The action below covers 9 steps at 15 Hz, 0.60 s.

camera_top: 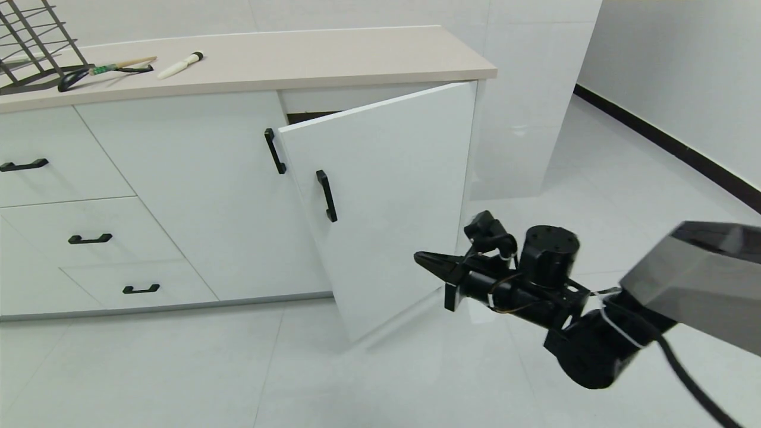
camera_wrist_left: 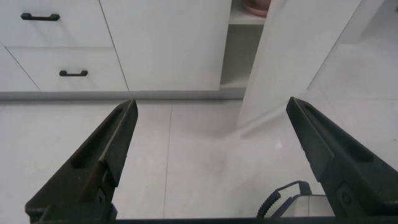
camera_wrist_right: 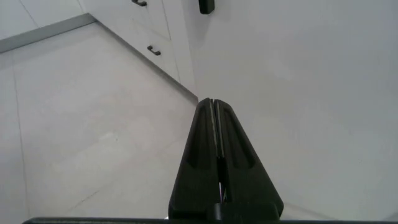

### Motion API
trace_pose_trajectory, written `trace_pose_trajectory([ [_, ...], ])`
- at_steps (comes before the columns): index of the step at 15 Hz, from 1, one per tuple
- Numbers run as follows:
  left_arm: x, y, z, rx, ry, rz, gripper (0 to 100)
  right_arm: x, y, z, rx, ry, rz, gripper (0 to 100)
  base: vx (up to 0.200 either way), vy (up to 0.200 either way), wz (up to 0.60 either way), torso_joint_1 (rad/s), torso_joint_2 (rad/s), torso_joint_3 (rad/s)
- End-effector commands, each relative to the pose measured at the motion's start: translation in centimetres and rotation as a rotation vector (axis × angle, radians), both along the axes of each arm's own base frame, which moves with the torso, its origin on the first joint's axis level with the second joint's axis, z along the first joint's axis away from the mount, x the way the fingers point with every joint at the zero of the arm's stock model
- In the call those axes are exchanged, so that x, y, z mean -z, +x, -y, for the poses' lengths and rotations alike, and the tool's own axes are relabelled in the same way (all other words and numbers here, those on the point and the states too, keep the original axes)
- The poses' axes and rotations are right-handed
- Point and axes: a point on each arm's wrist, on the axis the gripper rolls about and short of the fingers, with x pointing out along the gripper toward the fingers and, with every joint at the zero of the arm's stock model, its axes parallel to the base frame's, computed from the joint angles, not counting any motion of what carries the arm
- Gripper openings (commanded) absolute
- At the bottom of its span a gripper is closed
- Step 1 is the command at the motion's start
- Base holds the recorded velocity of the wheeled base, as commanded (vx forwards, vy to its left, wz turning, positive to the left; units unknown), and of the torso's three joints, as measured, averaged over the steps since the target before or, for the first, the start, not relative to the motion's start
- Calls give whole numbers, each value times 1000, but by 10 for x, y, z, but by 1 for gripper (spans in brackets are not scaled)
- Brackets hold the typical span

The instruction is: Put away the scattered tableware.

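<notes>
Head view: the tableware lies on the desk [camera_top: 333,53], far left end, beside a wire rack [camera_top: 30,41]. Items: a white-handled utensil [camera_top: 180,65], a wooden-handled utensil [camera_top: 122,64] and a black-handled piece [camera_top: 74,77] whose type I cannot make out. All three lie flat.

Below the desk, the right-hand cabinet door [camera_top: 392,178] stands ajar, its black handle [camera_top: 326,195] facing out.

The right claw [camera_top: 423,259] is low in front of the door's outer face, below the handle, pointing at the panel. Fingers are pressed together with nothing between them; the right wrist view confirms this [camera_wrist_right: 213,102]. I cannot tell whether it touches the door.

Left wrist view: the left claw [camera_wrist_left: 211,106] is spread wide and empty above the floor, facing the cabinet opening. A pinkish item [camera_wrist_left: 256,6] sits on the inside shelf, too cropped to identify.
</notes>
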Motion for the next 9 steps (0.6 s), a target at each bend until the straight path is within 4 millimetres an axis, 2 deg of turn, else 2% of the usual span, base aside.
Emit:
trace_pose_trajectory([
  [1, 0, 0, 0, -1, -1, 0, 100, -49, -58, 66, 74, 12, 35, 0, 0, 0, 0, 0, 0, 0],
  [3, 0, 0, 0, -1, -1, 0, 100, -60, -85, 104, 146, 16, 48, 0, 0, 200, 0, 0, 0, 9],
  [4, 0, 0, 0, -1, 1, 0, 100, -67, -108, 132, 210, 23, 65, 0, 0, 200, 0, 2, -2, -2],
  [5, 0, 0, 0, -1, 1, 0, 100, -70, -126, 149, 253, 27, 80, 0, 0, 200, 0, 2, 7, -2],
  [6, 0, 0, 0, -1, 1, 0, 100, -72, -155, 171, 313, 37, 114, 0, 0, 200, 0, -12, -7, 7],
  [7, 0, 0, 0, -1, 1, 0, 100, -75, -181, 185, 354, 53, 160, 0, 0, 200, 0, -2, 7, 2],
  [9, 0, 0, 0, -1, 1, 0, 100, -74, -230, 203, 434, 59, 262, 0, 0, 0, 0, 0, 0, 0],
])
